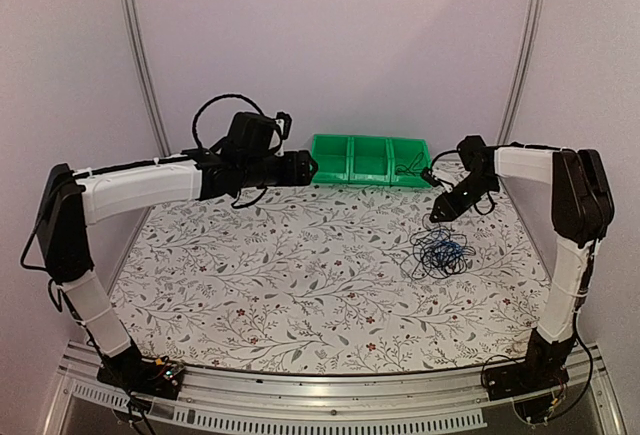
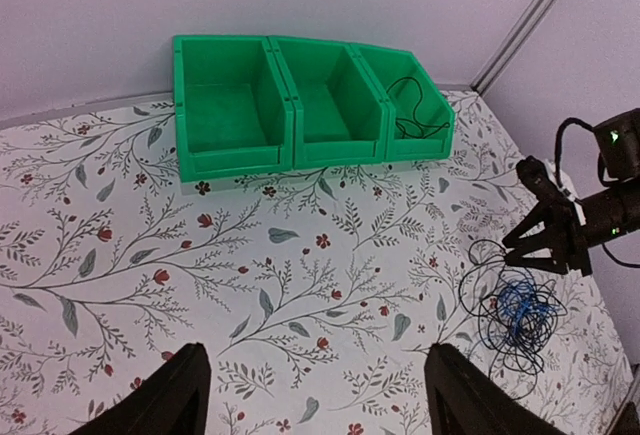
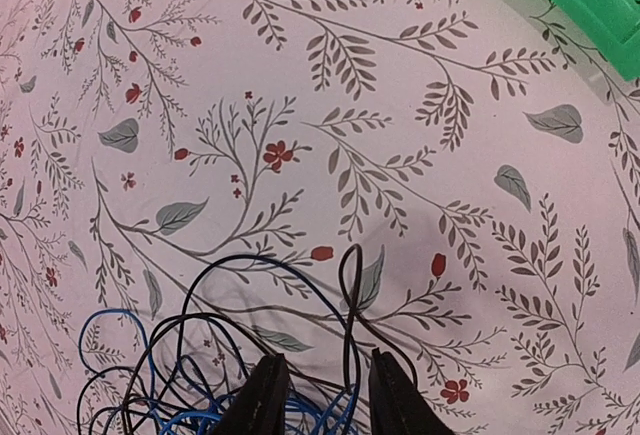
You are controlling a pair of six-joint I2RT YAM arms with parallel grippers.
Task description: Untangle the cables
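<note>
Far right green bin (image 2: 420, 147) holds one black wire (image 2: 405, 105) (clearest from the left wrist). Left gripper (image 2: 325, 400) gapes wide; right gripper (image 3: 330, 390) narrow, straddling a strand of the cables (image 3: 180, 355).

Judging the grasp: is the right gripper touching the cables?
Cannot tell. Right wrist view: a black loop of the cables runs between the right gripper's fingers; neither contact nor gap shows plainly.
</note>
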